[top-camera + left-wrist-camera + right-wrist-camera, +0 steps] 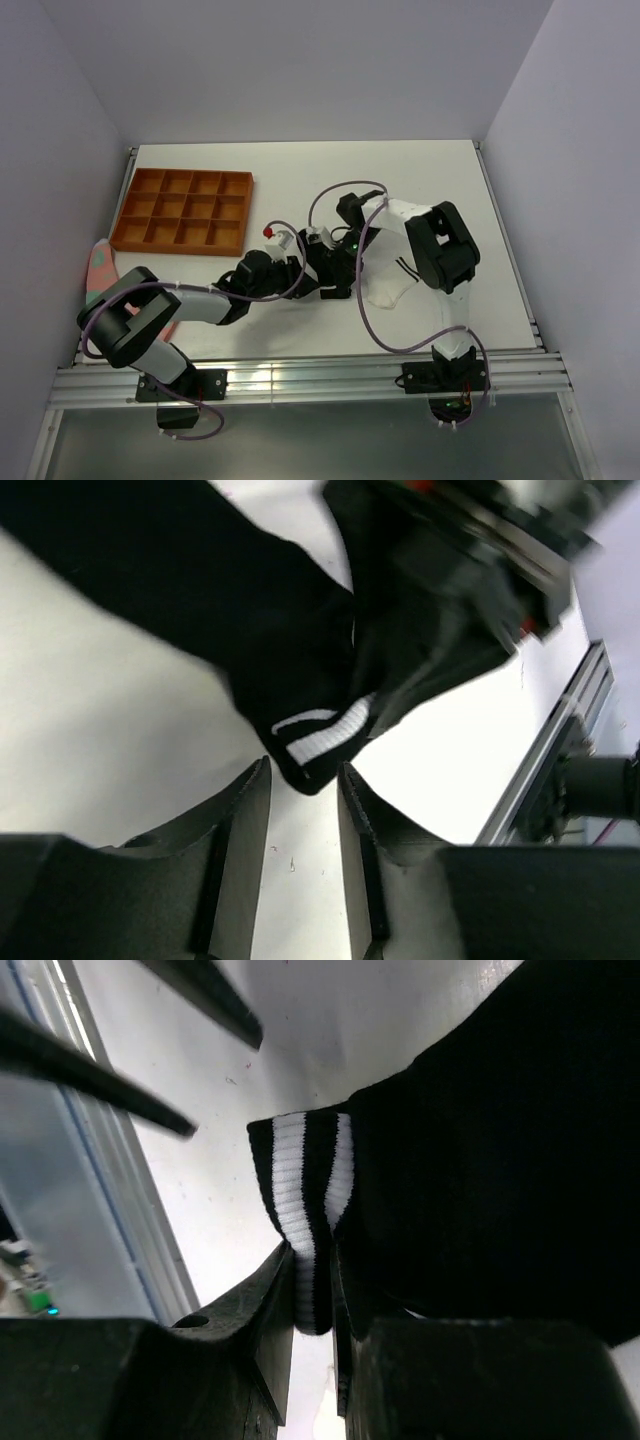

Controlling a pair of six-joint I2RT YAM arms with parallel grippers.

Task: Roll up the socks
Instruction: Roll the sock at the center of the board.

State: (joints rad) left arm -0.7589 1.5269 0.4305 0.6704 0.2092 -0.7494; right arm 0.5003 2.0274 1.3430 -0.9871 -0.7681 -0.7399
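The black sock [480,1140] lies bunched on the white table. Its cuff with two white stripes [305,1185] is pinched between my right gripper's [312,1255] shut fingers. In the left wrist view the same cuff [322,735] sits just ahead of my left gripper [303,770], whose jaws stand open and hold nothing. In the top view both grippers, left [298,268] and right [335,272], meet at mid-table and hide most of the black sock. The white sock [388,290] lies flat just right of them, under the right arm.
An orange compartment tray [185,210] stands at the back left. A pink fabric piece with teal patches [100,265] lies at the table's left edge. The right arm's purple cable [365,310] loops over the white sock. A metal rail [300,375] runs along the near edge.
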